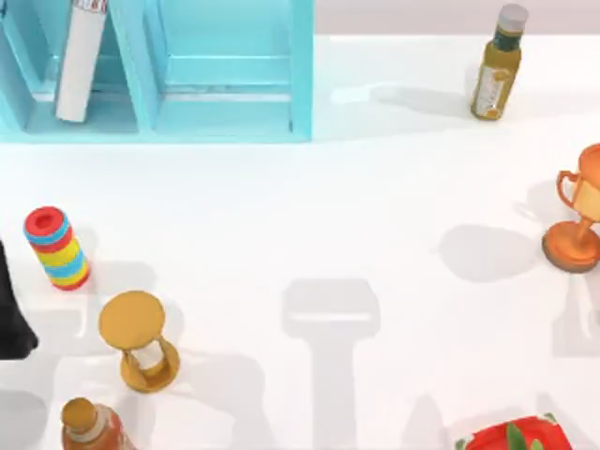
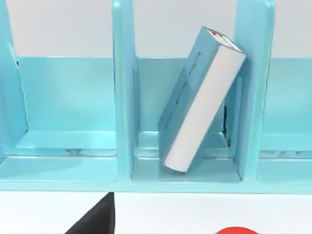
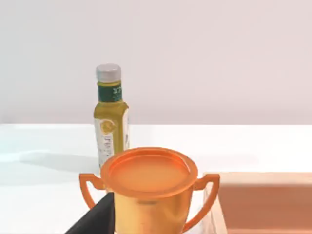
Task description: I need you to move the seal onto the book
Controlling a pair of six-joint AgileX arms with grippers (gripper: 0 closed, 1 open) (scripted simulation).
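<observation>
Closest in, a dark sliver of my left hand (image 2: 95, 218) sits cut off at the edge of the left wrist view, and I cannot tell whether it is open or closed. My right hand (image 3: 96, 217) is the same kind of dark wedge, just beside the orange trophy cup (image 3: 148, 187); its state I cannot tell either.

From above, the worktop (image 1: 309, 216) has several things cropped at its edges. At the near left is an amber bottle (image 1: 89, 427), at the near right a red pack with green on it (image 1: 514, 436), and at the right edge the trophy cup. A golden hourglass (image 1: 139, 339) and a striped ring stack (image 1: 57, 247) stand whole on the left, and an olive-oil bottle (image 1: 498, 64) stands far right.

At the far left, the light-blue shelf unit (image 2: 124, 97) holds the book (image 2: 200, 100). It stands in one compartment, tilted, its top leaning on a divider and its white spine facing outward. The compartments on either side are partly cut off.
</observation>
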